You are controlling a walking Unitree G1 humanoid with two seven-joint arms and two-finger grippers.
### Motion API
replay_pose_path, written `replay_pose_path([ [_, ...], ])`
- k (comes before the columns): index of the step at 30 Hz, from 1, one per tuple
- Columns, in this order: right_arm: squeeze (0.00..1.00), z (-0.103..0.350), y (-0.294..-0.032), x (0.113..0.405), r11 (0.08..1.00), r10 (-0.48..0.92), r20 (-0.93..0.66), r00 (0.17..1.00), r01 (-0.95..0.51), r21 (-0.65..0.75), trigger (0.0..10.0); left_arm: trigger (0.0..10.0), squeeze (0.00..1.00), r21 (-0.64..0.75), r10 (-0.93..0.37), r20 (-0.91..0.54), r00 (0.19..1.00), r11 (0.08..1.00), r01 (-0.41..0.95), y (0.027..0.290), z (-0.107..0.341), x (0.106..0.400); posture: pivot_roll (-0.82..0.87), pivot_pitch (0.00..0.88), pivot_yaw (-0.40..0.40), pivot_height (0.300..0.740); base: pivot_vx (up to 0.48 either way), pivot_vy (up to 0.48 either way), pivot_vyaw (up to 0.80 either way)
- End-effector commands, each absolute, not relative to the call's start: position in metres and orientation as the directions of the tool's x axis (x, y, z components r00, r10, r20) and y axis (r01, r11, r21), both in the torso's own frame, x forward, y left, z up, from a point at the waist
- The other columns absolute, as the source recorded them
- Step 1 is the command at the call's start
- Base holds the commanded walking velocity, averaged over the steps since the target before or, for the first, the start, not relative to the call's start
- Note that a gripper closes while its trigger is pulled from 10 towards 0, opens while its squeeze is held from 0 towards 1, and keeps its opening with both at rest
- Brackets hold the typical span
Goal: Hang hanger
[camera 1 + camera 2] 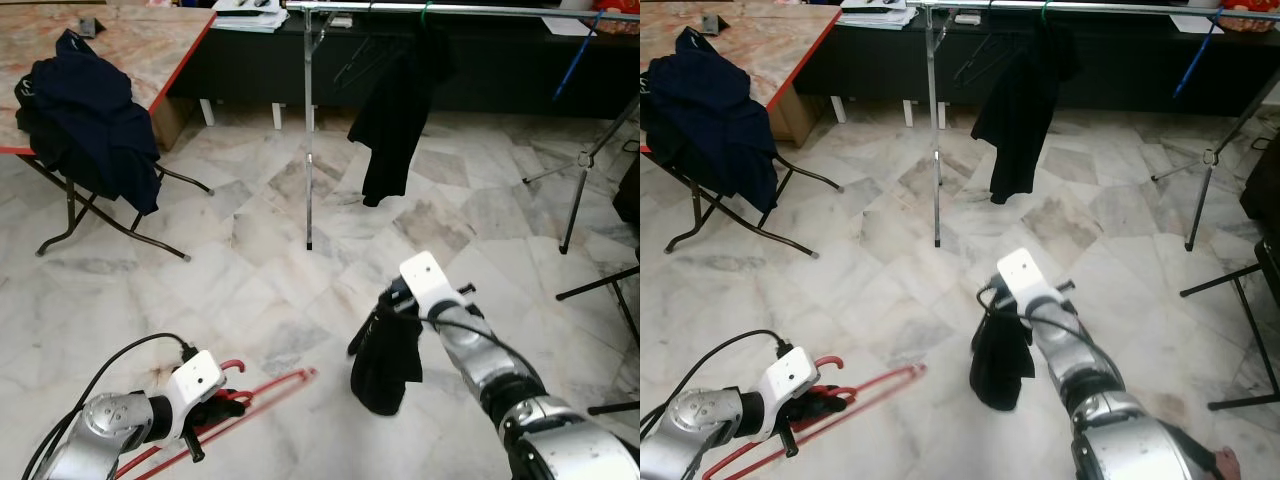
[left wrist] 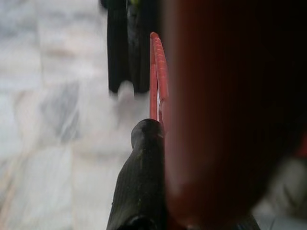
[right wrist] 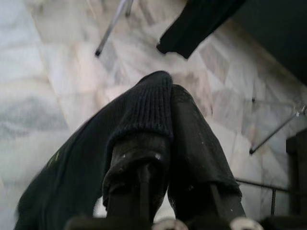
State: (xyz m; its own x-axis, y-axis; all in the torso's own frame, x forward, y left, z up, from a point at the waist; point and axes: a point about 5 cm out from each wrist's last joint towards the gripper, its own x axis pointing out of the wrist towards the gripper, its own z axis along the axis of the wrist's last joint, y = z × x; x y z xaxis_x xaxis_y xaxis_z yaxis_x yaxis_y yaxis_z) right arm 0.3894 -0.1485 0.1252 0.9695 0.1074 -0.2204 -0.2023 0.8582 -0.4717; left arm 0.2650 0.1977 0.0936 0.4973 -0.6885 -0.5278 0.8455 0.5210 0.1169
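My left gripper [image 1: 225,405] is shut on a red hanger [image 1: 262,392], low at the left, its hook curling up by the wrist. In the left wrist view the red hanger [image 2: 154,72] runs out past one black finger [image 2: 141,177]. My right gripper [image 1: 392,312] is shut on a black garment [image 1: 385,362] that hangs limp from it over the floor. The wrist view shows the knit garment [image 3: 144,110] draped over the left finger. Ahead stands a clothes rail [image 1: 470,10] with a black garment [image 1: 395,120] hanging on a green hanger.
A folding table [image 1: 150,45] at the left has dark blue clothes [image 1: 90,120] draped over its edge. The rail's upright pole [image 1: 308,130] stands mid-floor. Tripod legs [image 1: 580,190] and a black stand [image 1: 615,300] are at the right. A dark bench runs along the back.
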Motion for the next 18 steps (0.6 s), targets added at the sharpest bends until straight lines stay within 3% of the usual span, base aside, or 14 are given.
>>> replay_pose_path([
  [1,0.00,0.137,-0.142,0.395,0.871,0.121,-0.187,0.975,-0.194,-0.451,10.0,10.0,0.00,0.101,-0.721,-0.507,0.473,0.495,0.863,0.191,0.102,0.265,0.02,0.203,0.005,0.740,0.000,0.000,0.00],
  [12,0.00,0.169,-0.100,0.405,0.883,0.219,-0.124,0.968,-0.251,-0.398,10.0,10.0,0.00,0.045,-0.792,-0.415,0.448,0.474,0.879,0.167,0.131,0.266,0.02,0.217,-0.003,0.740,0.000,0.000,0.00],
  [18,0.00,0.169,-0.095,0.405,0.883,0.229,-0.139,0.964,-0.265,-0.387,10.0,10.0,0.00,0.023,-0.822,-0.363,0.439,0.463,0.886,0.158,0.140,0.266,0.02,0.217,-0.010,0.740,0.000,0.000,0.00],
])
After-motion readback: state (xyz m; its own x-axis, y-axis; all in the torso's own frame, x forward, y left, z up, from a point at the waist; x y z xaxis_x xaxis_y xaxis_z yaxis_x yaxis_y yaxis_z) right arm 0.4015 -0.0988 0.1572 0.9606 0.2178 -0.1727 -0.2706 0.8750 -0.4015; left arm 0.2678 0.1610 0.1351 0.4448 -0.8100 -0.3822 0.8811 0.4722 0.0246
